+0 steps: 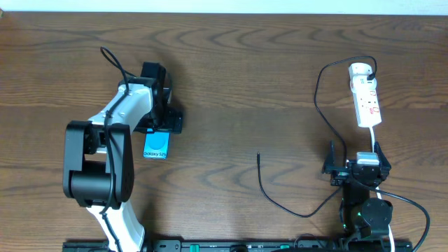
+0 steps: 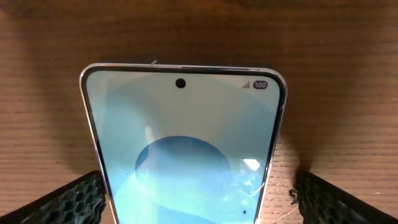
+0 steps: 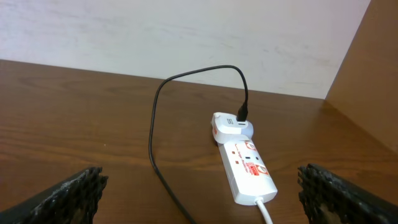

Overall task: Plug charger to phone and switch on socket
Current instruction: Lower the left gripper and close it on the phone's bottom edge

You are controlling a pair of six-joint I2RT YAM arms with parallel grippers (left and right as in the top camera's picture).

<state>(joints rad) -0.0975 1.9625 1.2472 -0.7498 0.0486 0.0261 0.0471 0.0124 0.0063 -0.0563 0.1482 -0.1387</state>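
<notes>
The phone [image 1: 156, 145] lies flat on the table, its light-blue screen with a darker blue circle filling the left wrist view [image 2: 183, 155]. My left gripper [image 1: 157, 128] hovers over it, open, one finger [image 2: 68, 202] on each side of the phone and not touching it. The white socket [image 1: 366, 96] lies at the far right [image 3: 247, 167]. The black charger [image 1: 280, 203] runs from the adapter at the socket's far end [image 3: 239, 115], loops across the table and ends in a free tip [image 1: 258, 156]. My right gripper [image 1: 354, 155] is open just short of the socket, holding nothing [image 3: 202, 199].
The socket's white cord [image 1: 392, 198] trails back past the right arm's base. A pale wall [image 3: 186, 37] rises behind the table's far edge. Bare wooden table [image 1: 231, 84] lies between the two arms.
</notes>
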